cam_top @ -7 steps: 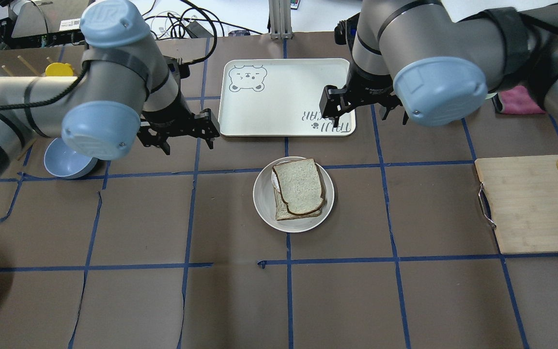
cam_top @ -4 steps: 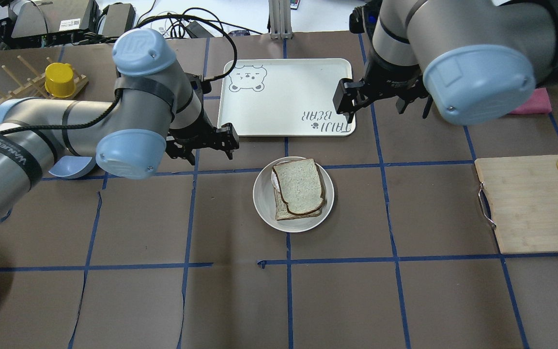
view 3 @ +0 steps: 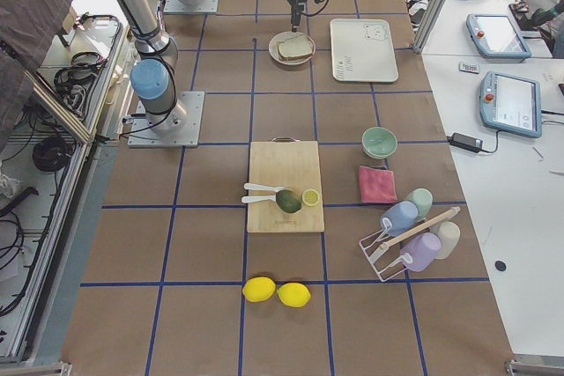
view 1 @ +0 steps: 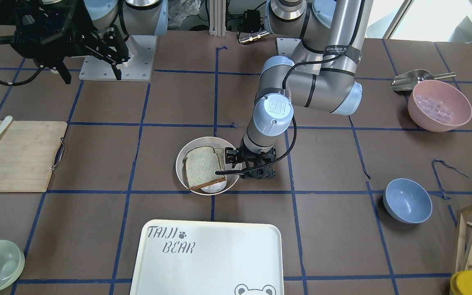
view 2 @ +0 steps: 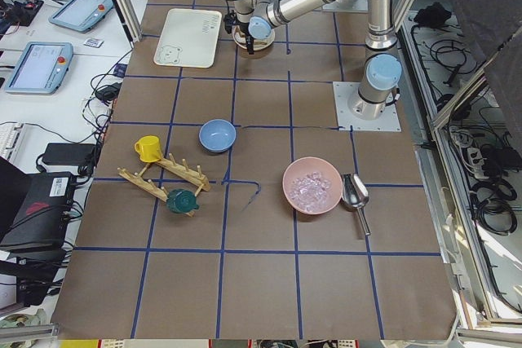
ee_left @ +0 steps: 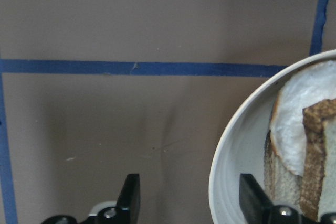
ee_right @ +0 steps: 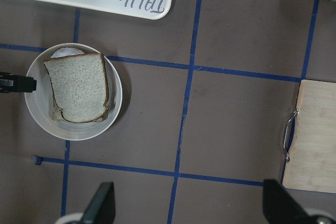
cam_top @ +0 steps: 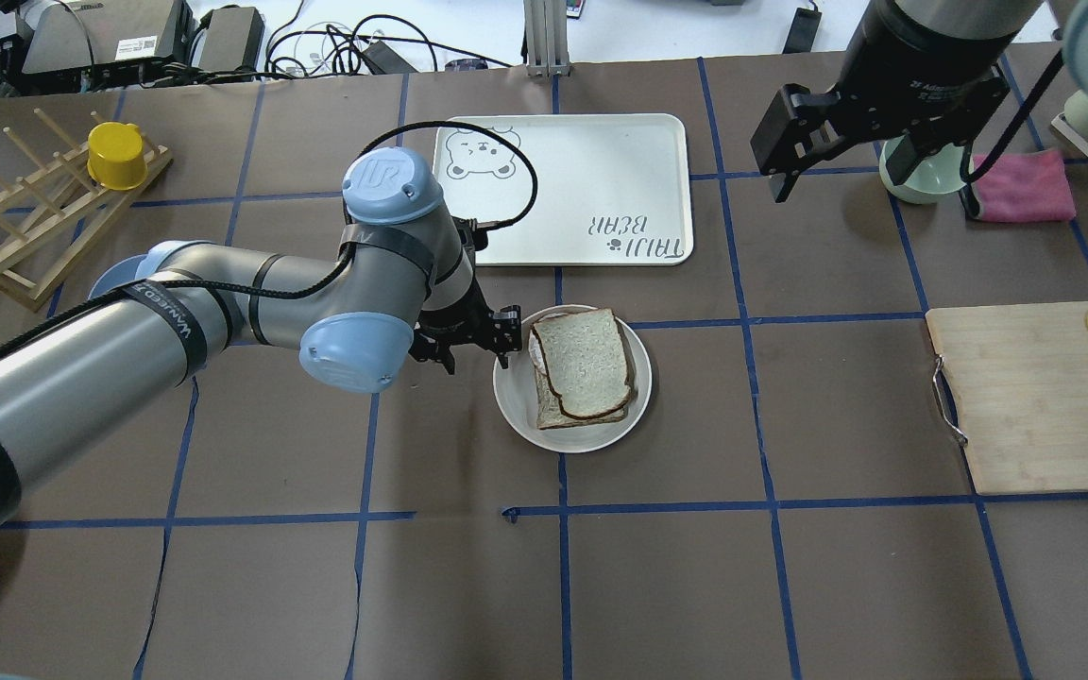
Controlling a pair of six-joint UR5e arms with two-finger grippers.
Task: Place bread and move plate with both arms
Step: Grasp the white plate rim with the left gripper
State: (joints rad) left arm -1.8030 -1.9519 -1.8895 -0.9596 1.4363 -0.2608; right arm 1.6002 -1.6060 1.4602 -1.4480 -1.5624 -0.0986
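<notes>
Two brown-crusted slices of bread [cam_top: 584,354] sit stacked on the one plate [cam_top: 514,401], mid-table. The left gripper [cam_top: 479,351] is spread open and empty, straddling the plate's rim. The right gripper [cam_top: 837,165] hangs wide open, well apart, holding nothing.

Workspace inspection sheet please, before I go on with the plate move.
Surface: brown table with a blue tape grid.
Job's things: bread lies on a second slice on the plate, mid-table.
Clutter: tray beyond the plate; cutting board; blue bowl; pink bowl.
Grippers: left gripper open, astride the plate's rim, contact unclear; right gripper open, raised, away from the plate.
Cables: black cable loops off the left wrist above the tray's corner.
Surroundings: tablets on side desks.
</notes>
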